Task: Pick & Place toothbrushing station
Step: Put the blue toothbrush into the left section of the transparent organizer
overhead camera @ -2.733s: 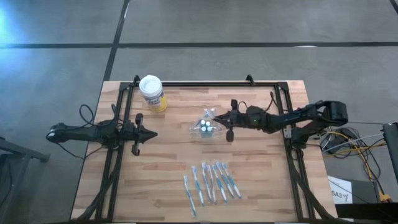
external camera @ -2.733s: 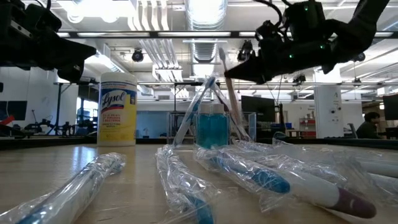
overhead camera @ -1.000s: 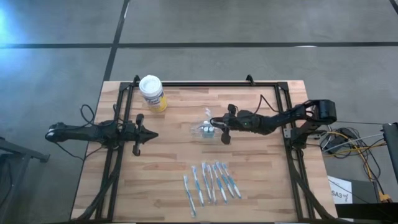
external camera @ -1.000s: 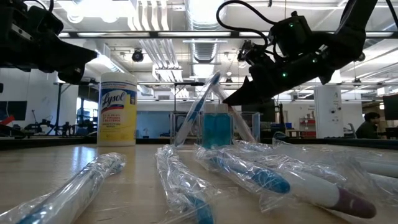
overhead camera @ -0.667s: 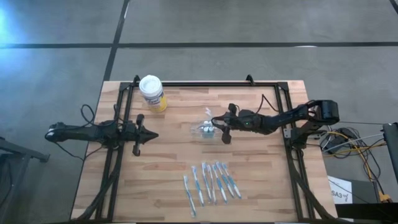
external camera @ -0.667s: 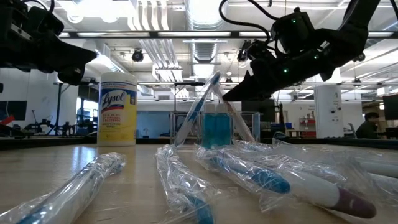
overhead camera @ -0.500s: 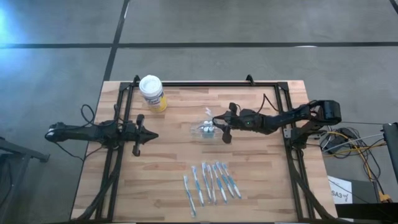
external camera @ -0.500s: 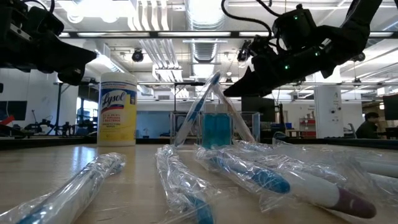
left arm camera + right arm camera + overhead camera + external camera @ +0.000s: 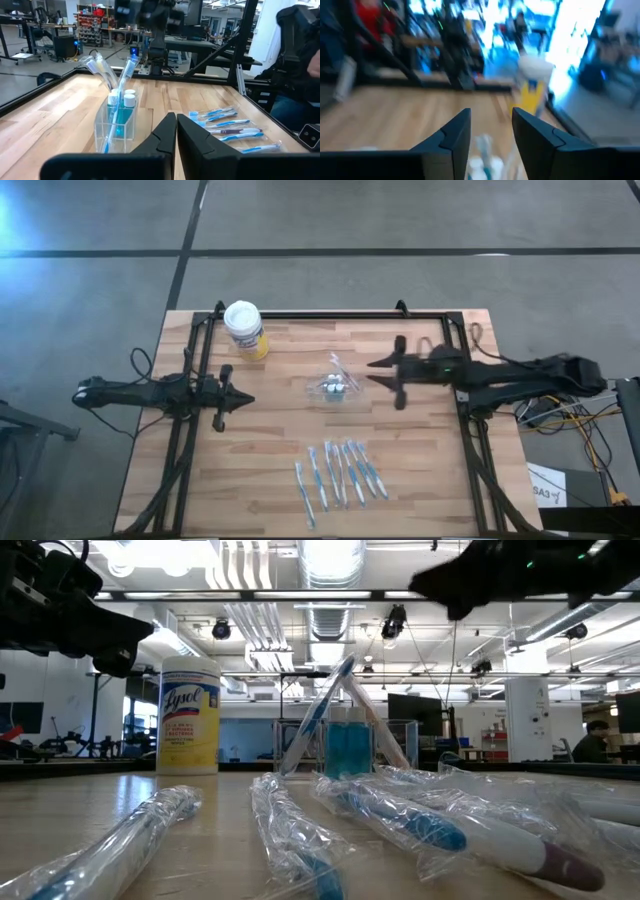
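Observation:
The clear plastic holder (image 9: 332,387) stands on the wooden table at its middle, with a few blue and white toothbrushes (image 9: 127,70) leaning in it and white-capped pieces (image 9: 128,97) inside. It also shows in the low view (image 9: 345,745). Several wrapped toothbrushes (image 9: 340,472) lie flat toward the near edge. My right gripper (image 9: 372,372) is open and empty, raised above the table a little right of the holder; its fingers (image 9: 455,132) stand apart. My left gripper (image 9: 245,395) is shut and empty, left of the holder, pointing at it (image 9: 176,122).
A yellow canister with a white lid (image 9: 243,328) stands at the far left of the table. A black frame (image 9: 330,314) runs along the far and side edges. Bare wood lies between the holder and the wrapped brushes.
My right gripper has drawn back from the holder toward the table's right edge and has risen well above it. The holder has shifted slightly, and one of the brushes leaning in it now sits lower.

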Robot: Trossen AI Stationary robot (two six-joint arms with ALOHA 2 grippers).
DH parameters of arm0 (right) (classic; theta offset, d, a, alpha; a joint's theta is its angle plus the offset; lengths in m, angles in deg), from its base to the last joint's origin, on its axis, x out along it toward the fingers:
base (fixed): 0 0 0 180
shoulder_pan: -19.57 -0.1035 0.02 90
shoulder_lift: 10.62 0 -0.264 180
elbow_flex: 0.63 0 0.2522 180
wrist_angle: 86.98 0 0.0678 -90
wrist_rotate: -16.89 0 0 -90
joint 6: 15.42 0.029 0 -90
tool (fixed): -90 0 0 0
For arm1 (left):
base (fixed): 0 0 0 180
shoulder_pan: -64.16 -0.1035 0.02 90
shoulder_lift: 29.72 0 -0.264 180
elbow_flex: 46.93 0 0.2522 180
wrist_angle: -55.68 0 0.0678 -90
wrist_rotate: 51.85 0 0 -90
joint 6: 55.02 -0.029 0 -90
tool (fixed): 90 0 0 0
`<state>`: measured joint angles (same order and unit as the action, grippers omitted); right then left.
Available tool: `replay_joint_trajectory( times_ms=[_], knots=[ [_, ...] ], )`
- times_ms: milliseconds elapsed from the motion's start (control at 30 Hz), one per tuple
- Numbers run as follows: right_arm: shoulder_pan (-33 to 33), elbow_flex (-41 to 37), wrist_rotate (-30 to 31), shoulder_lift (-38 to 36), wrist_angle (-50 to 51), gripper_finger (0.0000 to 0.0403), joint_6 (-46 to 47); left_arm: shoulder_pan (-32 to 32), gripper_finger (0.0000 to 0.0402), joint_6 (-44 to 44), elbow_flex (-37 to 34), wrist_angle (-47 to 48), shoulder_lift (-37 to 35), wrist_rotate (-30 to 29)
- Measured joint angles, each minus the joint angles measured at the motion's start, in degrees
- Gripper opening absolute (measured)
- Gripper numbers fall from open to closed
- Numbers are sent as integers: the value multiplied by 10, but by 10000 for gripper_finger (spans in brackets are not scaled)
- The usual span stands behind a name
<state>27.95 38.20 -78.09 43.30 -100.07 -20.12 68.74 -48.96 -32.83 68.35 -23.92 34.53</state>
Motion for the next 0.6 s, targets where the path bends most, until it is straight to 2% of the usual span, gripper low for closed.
replay_joint_trajectory(
  times_ms=[133, 400, 600],
  knots=[
    [0, -38, -26, -91, -4, 111, -4, 0, 21, 0, 0, -2, 0, 0],
    [0, -157, -28, -205, -63, 19, 14, 0, 16, 0, 0, -3, 0, 0],
    [0, -210, -29, -242, -89, 11, 32, 0, 21, 0, 0, -3, 0, 0]
  ],
)
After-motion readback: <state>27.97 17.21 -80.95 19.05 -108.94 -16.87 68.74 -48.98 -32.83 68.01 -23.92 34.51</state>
